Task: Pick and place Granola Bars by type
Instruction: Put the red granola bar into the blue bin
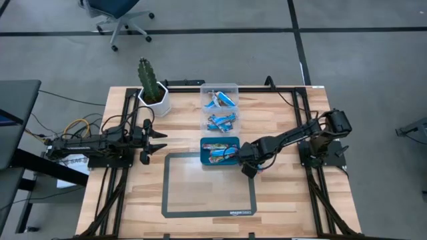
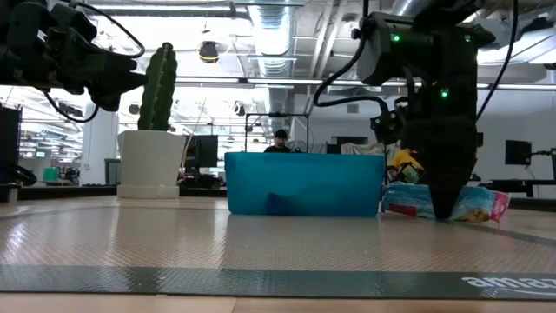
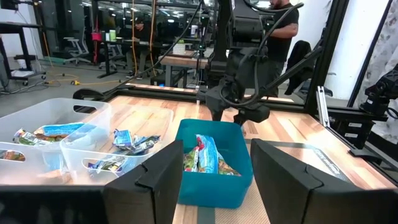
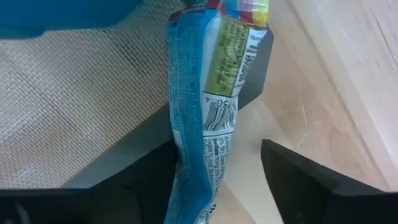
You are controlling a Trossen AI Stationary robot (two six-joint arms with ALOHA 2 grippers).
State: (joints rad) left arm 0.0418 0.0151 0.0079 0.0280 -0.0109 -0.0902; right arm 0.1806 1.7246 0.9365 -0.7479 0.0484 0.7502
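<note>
Tabletop [image 1: 280,207] of pale wood planks, a dark-bordered textured mat [image 1: 207,183] at its front; beyond it a workshop with desks, monitors and a person. Teal tray [image 1: 219,151] — smooth-walled, rectangular — sits at the mat's rear edge, wrapped bars [image 3: 205,155] lying inside. Behind the tray, a clear box [image 1: 219,107] in two compartments, each holding crinkled blue bars [image 1: 220,100]. Just right of the tray, one glossy bar [image 4: 199,124] lies flat on the table, long axis pointing away from the right gripper [image 1: 248,164], whose jaws straddle it, released. Left gripper [image 1: 155,141] hangs well left of the tray, jaws spread, empty. Potted cactus [image 1: 152,87] left of the box.
</note>
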